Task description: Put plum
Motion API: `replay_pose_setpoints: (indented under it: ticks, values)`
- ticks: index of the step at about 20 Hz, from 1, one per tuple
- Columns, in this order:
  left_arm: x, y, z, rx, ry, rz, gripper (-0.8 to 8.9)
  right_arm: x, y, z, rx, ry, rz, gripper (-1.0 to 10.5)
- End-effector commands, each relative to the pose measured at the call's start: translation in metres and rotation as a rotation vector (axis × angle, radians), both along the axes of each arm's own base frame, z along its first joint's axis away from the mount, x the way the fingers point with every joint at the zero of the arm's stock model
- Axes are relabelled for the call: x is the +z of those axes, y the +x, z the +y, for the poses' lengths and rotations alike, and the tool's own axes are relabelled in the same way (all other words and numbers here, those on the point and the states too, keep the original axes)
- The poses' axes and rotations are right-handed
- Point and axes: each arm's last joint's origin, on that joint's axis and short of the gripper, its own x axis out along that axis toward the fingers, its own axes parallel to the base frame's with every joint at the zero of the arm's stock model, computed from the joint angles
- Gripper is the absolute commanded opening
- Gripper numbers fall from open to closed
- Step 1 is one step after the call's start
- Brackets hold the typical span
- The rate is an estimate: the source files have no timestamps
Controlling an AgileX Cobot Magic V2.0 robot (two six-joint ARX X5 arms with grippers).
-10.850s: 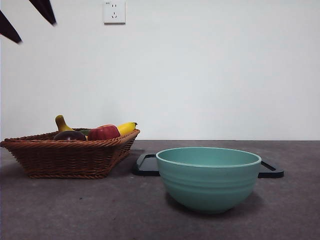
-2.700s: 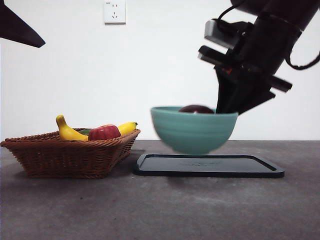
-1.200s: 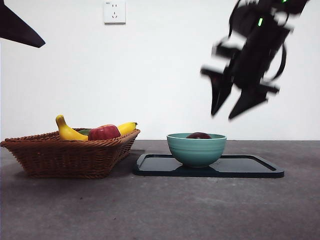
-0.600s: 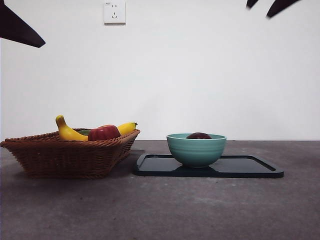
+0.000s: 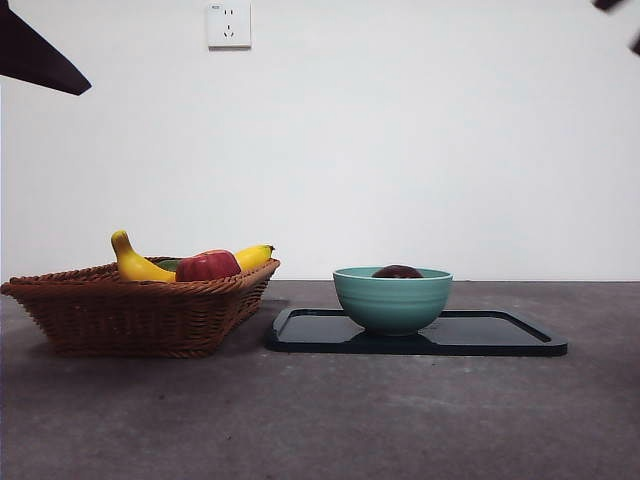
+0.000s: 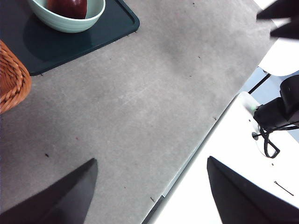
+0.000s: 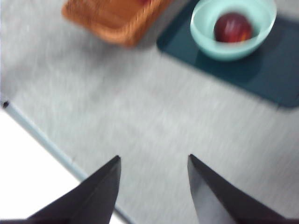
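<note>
On the grey desk (image 5: 320, 420) sit a brown wicker basket (image 5: 140, 315) and a flat black tray (image 5: 480, 335) bearing a teal ceramic bowl (image 5: 392, 298), which holds the dark maroon plum (image 7: 232, 27). We judge placing done. Both claws, left claw (image 6: 149, 191) and right claw (image 7: 153, 186), hang spread and empty, so we should retreat high, clear of the bowl.

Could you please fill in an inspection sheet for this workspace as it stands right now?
Surface: grey table, a few small specks.
Job's things: plum inside the teal bowl, which stands on the black tray.
Clutter: wicker basket beside the tray, holding a banana and a red apple.
Grippers: left end effector open and empty, above bare table near its edge; right end effector open and empty, high above the table.
Cables: black cable off the table, beside the arm base.
Surroundings: white wall with a socket.
</note>
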Motion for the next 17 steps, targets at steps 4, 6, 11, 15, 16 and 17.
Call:
replay_pose_setpoints:
  ticks: [4, 6, 11, 15, 16, 17]
  values:
    - [0.0033, 0.0008, -0.0013, -0.009, -0.007, -0.018, 3.74, -0.0103, -0.0065, -0.0021, 0.007, 0.022, 0.018, 2.3]
    - [0.0032, 0.0007, -0.0013, -0.009, -0.007, -0.017, 3.74, -0.0104, -0.0063, -0.0020, 0.007, 0.021, 0.019, 2.3]
    - [0.0032, 0.0007, -0.0013, -0.009, -0.007, -0.017, 3.74, -0.0104, -0.0063, -0.0020, 0.007, 0.021, 0.019, 2.3]
    - [0.0031, 0.0006, -0.0012, -0.009, -0.006, -0.015, 3.73, -0.0104, -0.0063, -0.0020, 0.007, 0.021, 0.019, 2.3]
    - [0.0034, 0.0008, -0.0014, -0.010, -0.008, -0.019, 3.73, -0.0104, -0.0063, -0.0020, 0.007, 0.021, 0.019, 2.3]
    - [0.0040, 0.0013, -0.0027, -0.015, -0.013, -0.027, 3.73, -0.0104, -0.0063, -0.0020, 0.007, 0.021, 0.019, 2.3]
